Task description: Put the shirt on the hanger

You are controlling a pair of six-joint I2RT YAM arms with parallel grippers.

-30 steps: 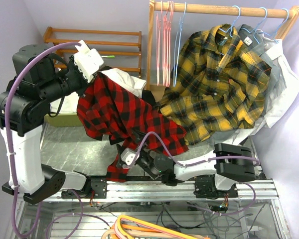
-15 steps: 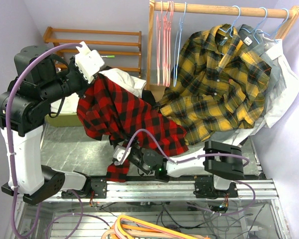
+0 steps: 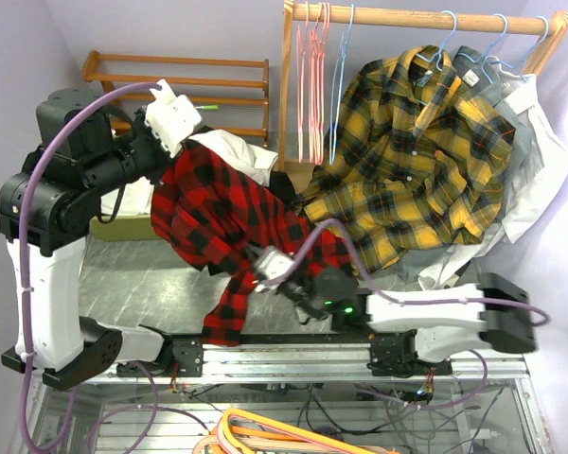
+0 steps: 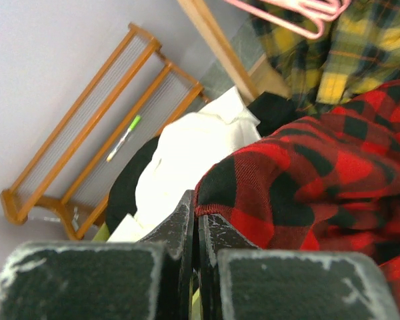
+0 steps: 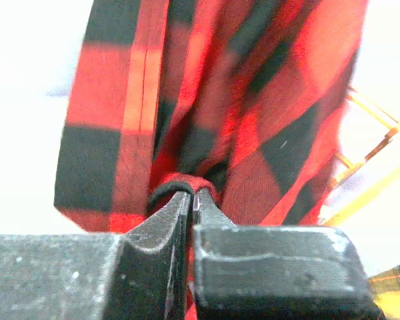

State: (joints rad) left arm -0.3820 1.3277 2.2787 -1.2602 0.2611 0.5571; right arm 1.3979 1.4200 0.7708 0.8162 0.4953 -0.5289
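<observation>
slippage is the risk: shirt hangs stretched between left jaws, pressed together on its edge, and right jaws, pinching a thin fold seemingly just at their tips, so pulling toward the hanger, well beyond both, could free it.

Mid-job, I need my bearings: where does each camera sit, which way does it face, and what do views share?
Top external: above and behind the bases, looking down over the table toward the clothes rail; both arms show.
Left wrist: on the raised left gripper, facing past its fingers to the wooden rack; it pinches the shirt.
Right wrist: on the right gripper, close against hanging plaid; fingers pinch a fold.
Shared: all three show the shirt.
</observation>
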